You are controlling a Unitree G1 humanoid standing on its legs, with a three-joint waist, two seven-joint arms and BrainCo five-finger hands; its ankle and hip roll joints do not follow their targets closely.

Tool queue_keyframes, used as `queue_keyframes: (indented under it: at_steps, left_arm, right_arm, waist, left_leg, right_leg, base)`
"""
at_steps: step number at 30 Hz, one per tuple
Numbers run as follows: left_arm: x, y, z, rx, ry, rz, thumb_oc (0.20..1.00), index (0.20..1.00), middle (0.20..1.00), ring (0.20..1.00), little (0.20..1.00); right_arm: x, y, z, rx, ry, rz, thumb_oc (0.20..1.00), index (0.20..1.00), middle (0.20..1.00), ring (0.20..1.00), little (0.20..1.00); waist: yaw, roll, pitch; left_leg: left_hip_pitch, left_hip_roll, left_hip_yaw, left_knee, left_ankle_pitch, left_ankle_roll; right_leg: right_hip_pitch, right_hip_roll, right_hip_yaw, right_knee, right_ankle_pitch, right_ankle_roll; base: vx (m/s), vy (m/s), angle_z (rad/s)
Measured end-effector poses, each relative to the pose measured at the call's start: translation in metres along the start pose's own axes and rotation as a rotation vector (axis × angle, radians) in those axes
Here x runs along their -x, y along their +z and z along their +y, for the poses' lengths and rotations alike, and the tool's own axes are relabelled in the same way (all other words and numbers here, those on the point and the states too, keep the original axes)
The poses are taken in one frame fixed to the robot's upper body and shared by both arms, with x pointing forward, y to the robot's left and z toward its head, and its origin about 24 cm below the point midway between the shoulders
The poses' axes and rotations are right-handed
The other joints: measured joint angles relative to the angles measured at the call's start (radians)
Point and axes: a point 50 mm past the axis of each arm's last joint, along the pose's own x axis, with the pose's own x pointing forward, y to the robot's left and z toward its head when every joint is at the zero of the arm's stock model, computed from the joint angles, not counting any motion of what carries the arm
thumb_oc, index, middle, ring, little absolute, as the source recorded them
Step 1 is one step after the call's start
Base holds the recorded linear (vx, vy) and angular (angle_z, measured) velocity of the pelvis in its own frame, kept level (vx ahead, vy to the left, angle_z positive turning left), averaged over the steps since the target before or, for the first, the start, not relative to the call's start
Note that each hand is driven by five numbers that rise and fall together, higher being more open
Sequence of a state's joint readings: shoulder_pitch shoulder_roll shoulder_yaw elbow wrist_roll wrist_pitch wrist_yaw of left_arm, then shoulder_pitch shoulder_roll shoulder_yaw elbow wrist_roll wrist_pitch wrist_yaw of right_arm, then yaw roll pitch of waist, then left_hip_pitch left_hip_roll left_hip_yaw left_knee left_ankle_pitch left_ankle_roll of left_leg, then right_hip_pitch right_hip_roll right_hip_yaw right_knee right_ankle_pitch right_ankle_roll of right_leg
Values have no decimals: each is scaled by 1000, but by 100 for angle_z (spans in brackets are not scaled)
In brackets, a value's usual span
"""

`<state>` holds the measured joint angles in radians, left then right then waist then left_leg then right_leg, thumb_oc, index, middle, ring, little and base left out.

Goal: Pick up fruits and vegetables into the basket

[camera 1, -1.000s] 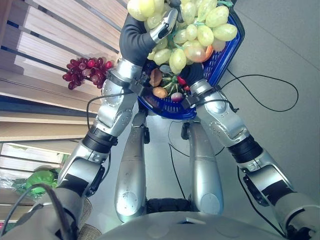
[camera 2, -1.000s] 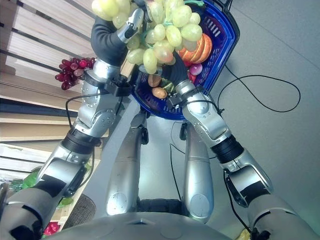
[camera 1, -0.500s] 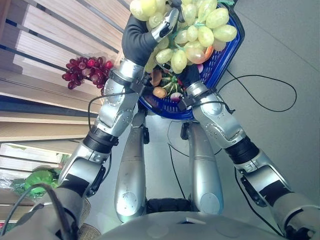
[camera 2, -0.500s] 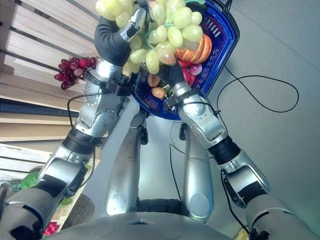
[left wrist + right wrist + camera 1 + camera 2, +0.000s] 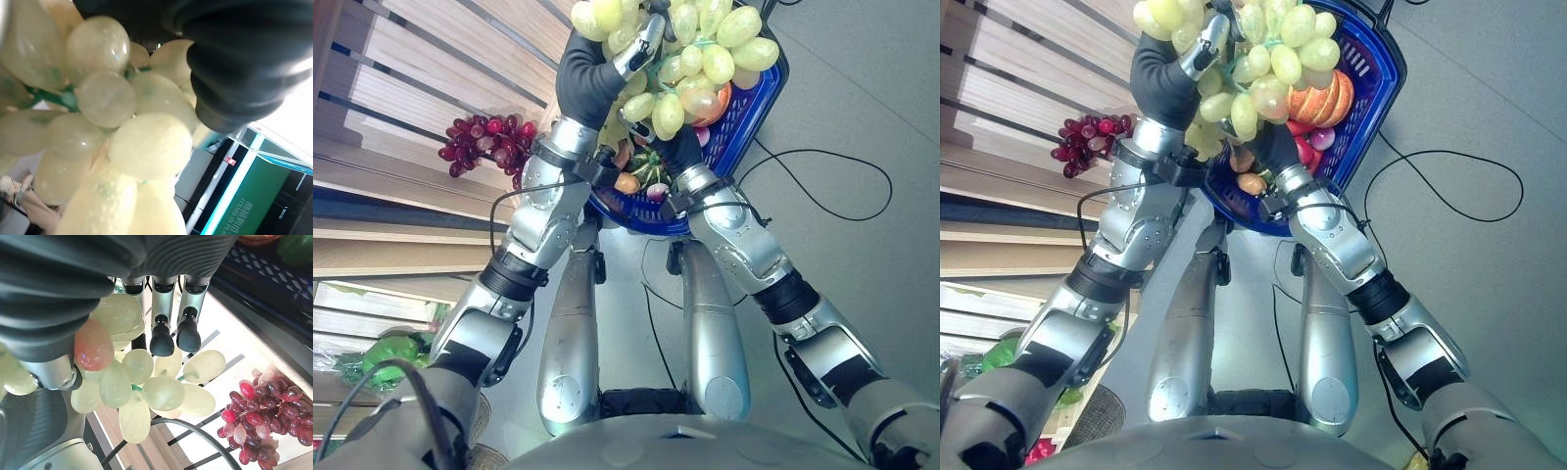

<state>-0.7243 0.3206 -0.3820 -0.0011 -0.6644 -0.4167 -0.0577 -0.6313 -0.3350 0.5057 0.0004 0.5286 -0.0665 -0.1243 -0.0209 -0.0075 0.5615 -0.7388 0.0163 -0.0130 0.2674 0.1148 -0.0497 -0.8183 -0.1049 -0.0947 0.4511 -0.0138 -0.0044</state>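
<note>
My left hand (image 5: 585, 80) holds a big bunch of green grapes (image 5: 703, 61) up over the blue basket (image 5: 746, 125), with one of its fingers (image 5: 642, 43) curled across the bunch. From very close, the left wrist view shows the grapes (image 5: 122, 127) against that hand. My right hand (image 5: 677, 147) comes up under the bunch in front of the basket. Its fingers (image 5: 161, 333) are partly curled, their dark tips against the grapes (image 5: 146, 377). An orange fruit (image 5: 1317, 98) and smaller pieces (image 5: 626, 181) lie in the basket.
A bunch of red grapes (image 5: 484, 142) lies on the wooden slatted shelf (image 5: 401, 88) to the left, just beside my left wrist. Something green and leafy (image 5: 386, 352) sits at the lower left. Grey floor (image 5: 862, 117) spreads to the right of the basket.
The green grapes have hardly moved in my left hand. My right hand has moved up and left, closer under the bunch.
</note>
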Motion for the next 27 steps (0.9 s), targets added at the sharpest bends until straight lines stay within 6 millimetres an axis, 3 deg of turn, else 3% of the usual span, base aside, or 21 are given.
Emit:
queue_keyframes:
  at_steps: [11, 15, 27]
  left_arm:
    - [4, 0, 5, -216, 144, 1, 1000, 1000, 1000, 1000, 1000]
    - [9, 7, 20, -366, 245, -17, 1000, 1000, 1000, 1000, 1000]
    - [17, 12, 35, -529, 367, -46, 1000, 1000, 1000, 1000, 1000]
  right_arm:
    - [-1, 6, -12, 0, -51, -26, 200, 200, 200, 200, 200]
    - [0, 7, -14, 0, -62, -32, 200, 200, 200, 200, 200]
    - [1, 5, -23, 2, -108, -30, 200, 200, 200, 200, 200]
  waist:
    - [22, 0, 0]
    - [23, 0, 0]
    - [37, 0, 0]
  left_leg:
    - [0, -2, 0, -10, 6, 4]
    - [1, -2, 0, -10, 7, 4]
    - [0, -3, 2, -12, 6, -2]
  right_leg:
    - [-3, -3, -1, -1, -1, 1]
    - [-3, -3, -3, 3, -1, 1]
    - [-10, -5, -1, 11, -3, 0]
  base:
    - [0, 0, 0]
    - [0, 0, 0]
    - [0, 0, 0]
